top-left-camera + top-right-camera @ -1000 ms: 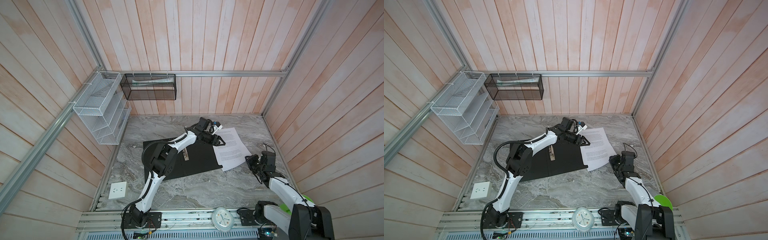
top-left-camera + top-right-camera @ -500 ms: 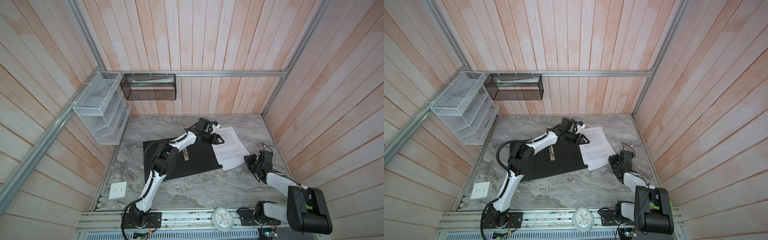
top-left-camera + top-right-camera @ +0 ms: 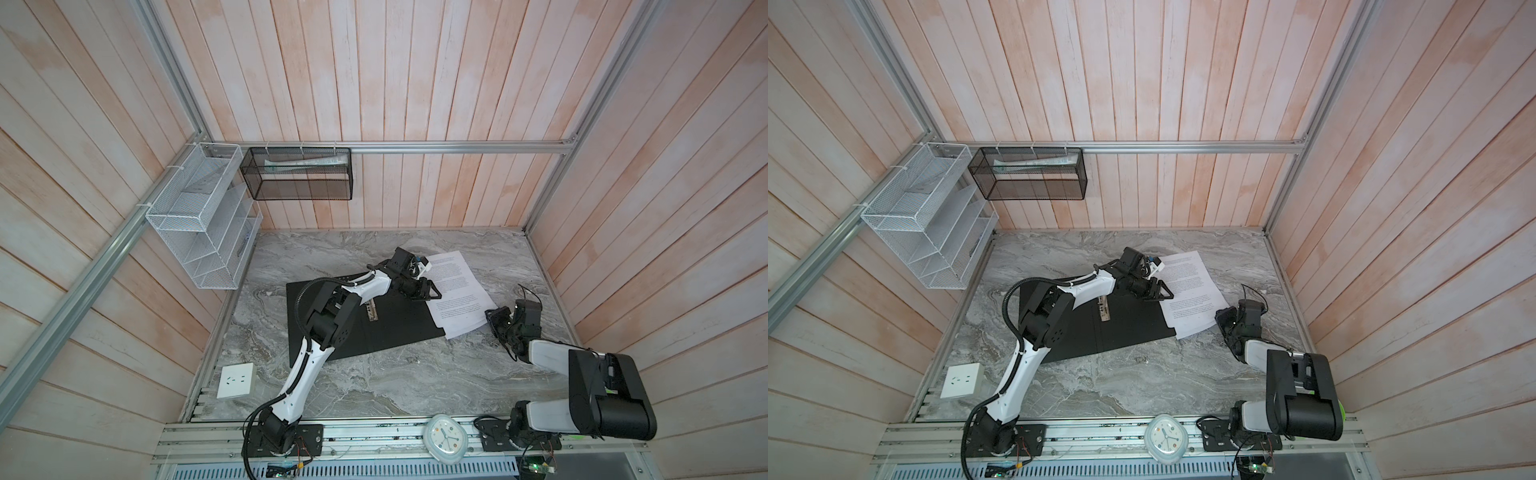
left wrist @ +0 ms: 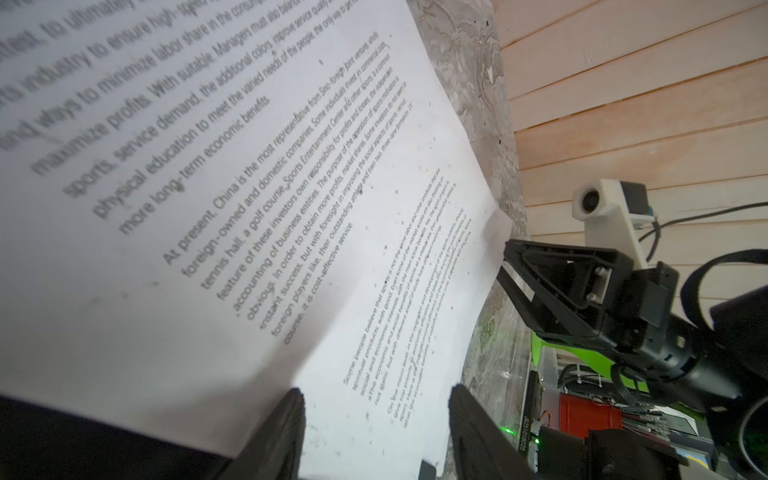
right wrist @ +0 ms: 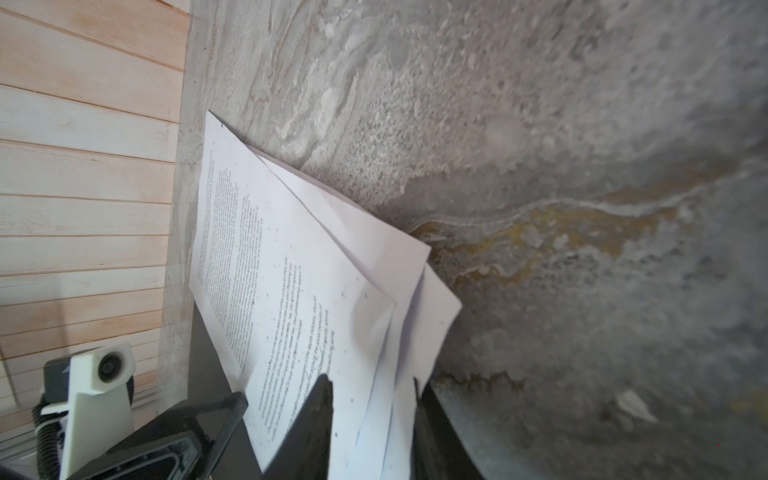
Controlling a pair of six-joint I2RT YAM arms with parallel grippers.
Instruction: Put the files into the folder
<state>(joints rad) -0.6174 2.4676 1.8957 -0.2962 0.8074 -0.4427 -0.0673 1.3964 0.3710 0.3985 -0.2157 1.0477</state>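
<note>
- The left hand (image 3: 435, 294) is spread. In its wrist view the two fingers (image 4: 286, 428) stand apart, printed paper shows in the gap, and nothing is pinched between them.
- Directly under and ahead of this hand lie the files (image 3: 459, 291), white sheets with paragraphs of small black text. The hand hovers low over their edge on the folder side. Whether it touches the paper cannot be told.
- The right hand (image 3: 490, 316) sits low at the far corner of the files from the left hand.
- Its fingers (image 5: 318, 415) are partly spread, one on either side of the sheets' corner with a gap between them. I cannot tell whether they press the paper.
- At that corner the sheets are fanned, with three corners showing apart in the right wrist view. In the left wrist view the corner curls up against the right hand's tip (image 4: 505, 253).
- The files lie between the two hands, mostly on the grey marble bench (image 3: 415, 382). One long edge overlaps the rim of the folder (image 3: 395, 332).
- The folder lies open and flat behind the left hand, black inside up, partly under that arm. Its metal clip (image 3: 371, 311) is at the spine, just beside the forearm.
- Well beyond the left hand, a white wire-mesh rack (image 3: 199, 224) and a black mesh basket (image 3: 297, 174) hang on the walls.
- Back by the arm bases are a white socket (image 3: 235, 380) and a small clock (image 3: 446, 436).
</note>
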